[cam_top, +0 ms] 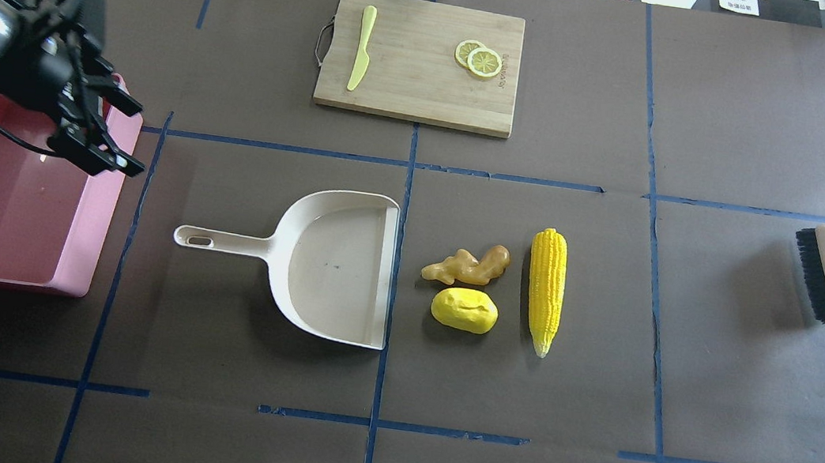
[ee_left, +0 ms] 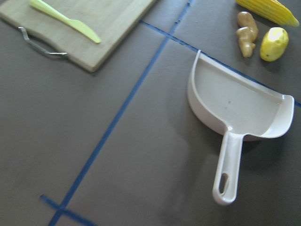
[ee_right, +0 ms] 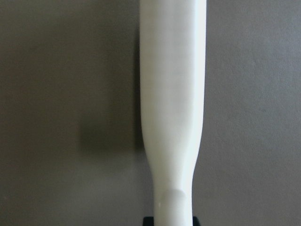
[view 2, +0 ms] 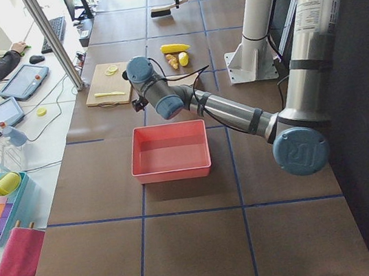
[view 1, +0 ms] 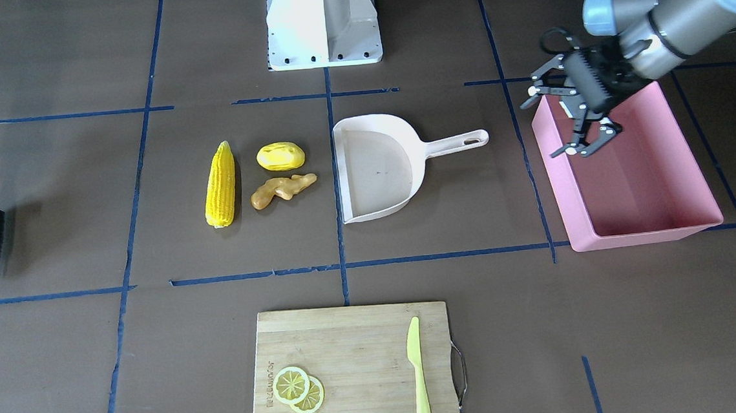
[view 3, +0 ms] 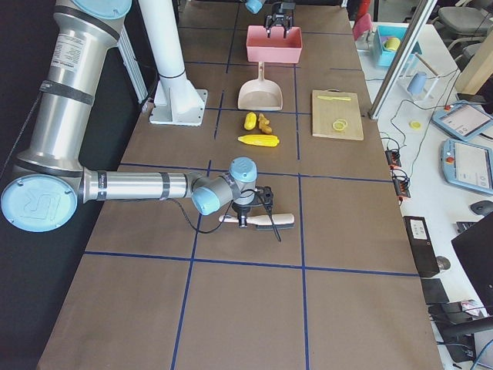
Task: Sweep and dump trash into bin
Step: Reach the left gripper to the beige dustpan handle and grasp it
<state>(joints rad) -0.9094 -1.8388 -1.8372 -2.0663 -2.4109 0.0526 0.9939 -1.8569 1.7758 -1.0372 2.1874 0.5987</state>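
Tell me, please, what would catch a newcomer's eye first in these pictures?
The bright yellow corn cob, potato-like lump and ginger root lie clustered in the middle of the table, right beside the open mouth of the cream dustpan. On the robot's left, the open left gripper hangs above a corner of the big pink bin.

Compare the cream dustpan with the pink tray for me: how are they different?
The dustpan is cream-white; the bin is pink. The dustpan has a long handle and one open edge; the bin is a handleless rectangle walled all round. The bin looks larger than the dustpan. The dustpan lies mid-table, while the bin sits at the robot's left end, where the left hand hovers. Both are empty.
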